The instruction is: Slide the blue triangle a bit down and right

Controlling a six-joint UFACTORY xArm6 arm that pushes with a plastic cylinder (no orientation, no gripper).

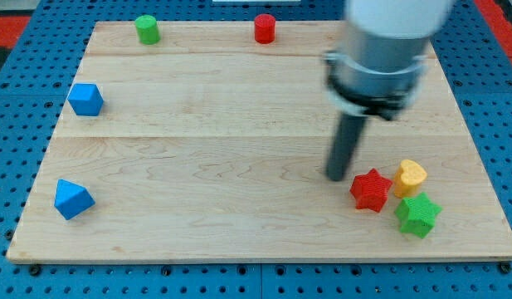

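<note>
- Lying on a blue pegboard point(15, 75), a pale wooden board point(239, 124) is filling most of the view.
- Sitting near the board's lower left corner, the blue triangle point(72, 199) is resting close to the left edge, well apart from every other block and from the rod.
- Sitting above it along the same left edge, a blue cube-like block point(85, 100) is resting about halfway up the board; its exact shape is hard to make out.
- Standing upright near the top edge, left of centre, a green cylinder point(147, 29) is keeping clear of its neighbours.
- Standing upright near the top edge around the middle, a red cylinder point(265, 28) is resting well apart from the green one.
- Coming down from the view's top right, the arm's grey housing point(380, 50) is carrying a dark rod; my tip point(336, 177) is resting on the board just left of the red star, far to the right of the blue triangle.
- Carrying no pincer, the arm is holding nothing; the rod is touching no block.
- Clustering near the lower right, a red star point(371, 190) is sitting just beside a yellow heart-like block point(410, 177).
- Sitting just below those two, a green star point(418, 215) is lying nearest the board's bottom right.
</note>
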